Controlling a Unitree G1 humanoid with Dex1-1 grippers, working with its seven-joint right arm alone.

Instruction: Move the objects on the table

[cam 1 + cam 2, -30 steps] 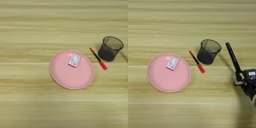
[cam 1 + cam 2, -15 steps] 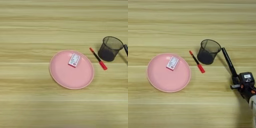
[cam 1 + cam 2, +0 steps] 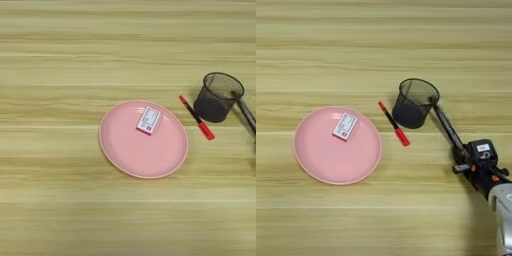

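- Table (image 3: 331,50): broad light wood surface with yellowish horizontal grain stripes; it fills the frame.
- Wide round pink plate (image 3: 331,160): we record it lying flat at centre left, in the same place as a second ago.
- Small white rectangular box with red print (image 3: 345,125): it lies flat on the pink plate, in its upper middle part. It has not moved.
- Slim black marker pen with a red cap (image 3: 392,122): it lies on the bare wood just right of the plate, slanting from upper left to lower right with the red cap at the lower end. It sits between the plate and the cup and appears to touch neither. It has not moved.
- Black wire-mesh pen cup (image 3: 412,107): it stands upright right of centre, mouth open and apparently empty.
- Right gripper (image 3: 437,110): black and long, on a silver forearm that enters from the lower right corner.
  - It has swung leftward over the last second, and its tip now reaches the cup's right rim, at or just beside it.
  - We cannot tell whether it is spread or pressed together, and we see nothing held in it.
- Reading for the task: only the cup has moved yet, slightly to the left. We judge the approach to be aimed at the cup or at the pen beyond it, and a nudge could tip the light cup.
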